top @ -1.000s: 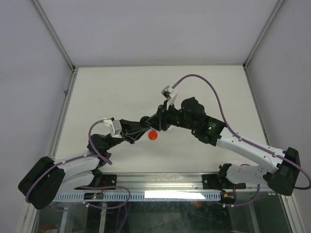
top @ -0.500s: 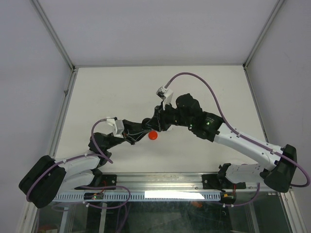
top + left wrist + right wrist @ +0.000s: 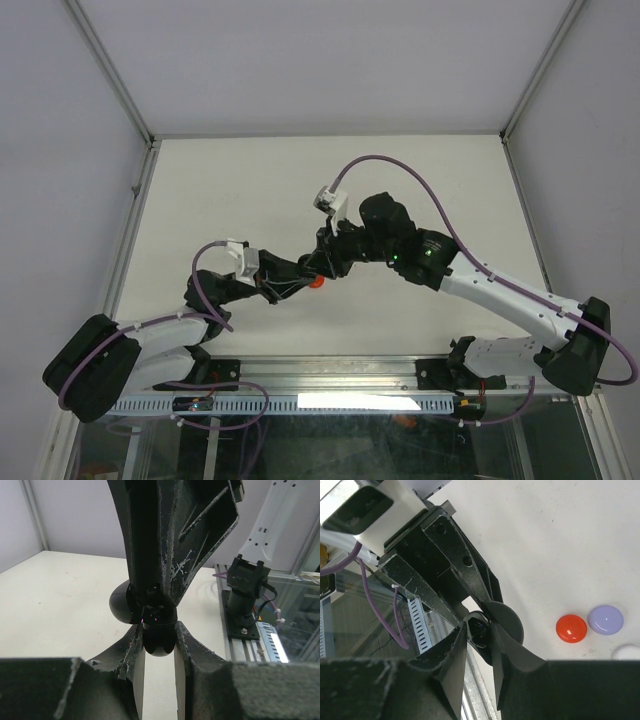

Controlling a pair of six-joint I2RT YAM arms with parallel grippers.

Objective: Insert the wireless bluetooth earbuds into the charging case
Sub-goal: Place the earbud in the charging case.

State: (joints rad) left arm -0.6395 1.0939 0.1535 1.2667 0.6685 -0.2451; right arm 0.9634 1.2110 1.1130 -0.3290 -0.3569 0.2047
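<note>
Here the charging case [image 3: 159, 647] sits pinched in the left claw [image 3: 158, 631].

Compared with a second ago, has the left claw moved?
Yes. In the overhead view the left claw has shifted right, from short of the red disc to overlapping its edge.

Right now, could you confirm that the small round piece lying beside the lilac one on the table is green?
Not quite: it is red, not green. The right wrist view shows the red round piece lying on the table right beside the lilac round piece.
</note>
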